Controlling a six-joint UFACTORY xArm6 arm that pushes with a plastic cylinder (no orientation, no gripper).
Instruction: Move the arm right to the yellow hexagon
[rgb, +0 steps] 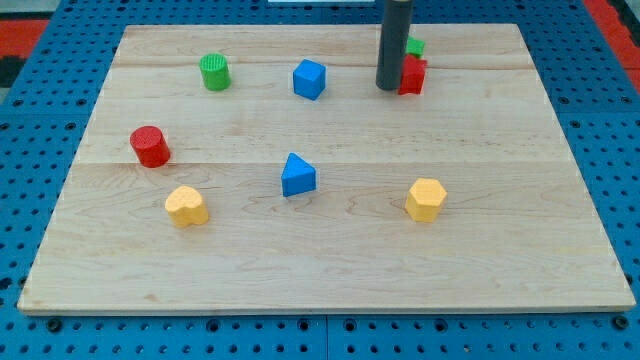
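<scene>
Blue pegboard all round, with a pale wooden board (330, 260) laid on top and filling most of the frame. No jaws on this arm, only a dark rod coming down from the top edge, right of centre, my tip (389, 88) resting on the wood in the upper right part of the board. Just right of my tip, touching or nearly touching, a red block (413, 75) of uncertain shape. Behind that, partly hidden by rod and red block, a green block (414, 46), shape impossible to make out. Left of my tip, in the upper middle, a blue cube (309, 79). Further left, near the upper left, a green cylinder (214, 72). At mid-left, a red cylinder (150, 146). Below that, in the lower left, a yellow block (186, 206) with a rounded, lumpy outline. Near the centre, a blue triangular block (298, 175). Task piece, the yellow hexagon (426, 199), sitting in the lower right part of the board, well apart from my tip, lower in the frame and slightly to the right. Blue triangular block to the hexagon's left, at about the same level.
</scene>
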